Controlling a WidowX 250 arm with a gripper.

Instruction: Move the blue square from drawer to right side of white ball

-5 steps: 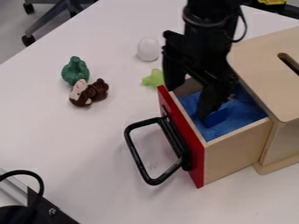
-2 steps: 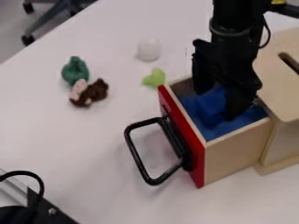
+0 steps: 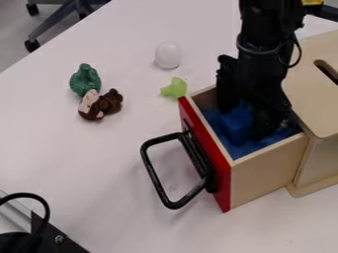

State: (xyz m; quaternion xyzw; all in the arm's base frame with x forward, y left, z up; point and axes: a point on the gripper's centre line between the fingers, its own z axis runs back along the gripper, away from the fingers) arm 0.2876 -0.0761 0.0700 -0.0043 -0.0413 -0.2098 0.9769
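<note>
Jaws shifted toward one wooden box [image 3: 294, 74]; spread apart in one drawer [image 3: 264, 178], astride one blue square [image 3: 234, 124], grip unclear.

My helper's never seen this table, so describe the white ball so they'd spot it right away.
Find the wooden box with its red-fronted drawer pulled open. Near the drawer's far corner sits a small lime-green piece, and just beyond that, on the table, is the white ball. It's smooth, plain and slightly egg-shaped, while its neighbours are green or brown.
</note>
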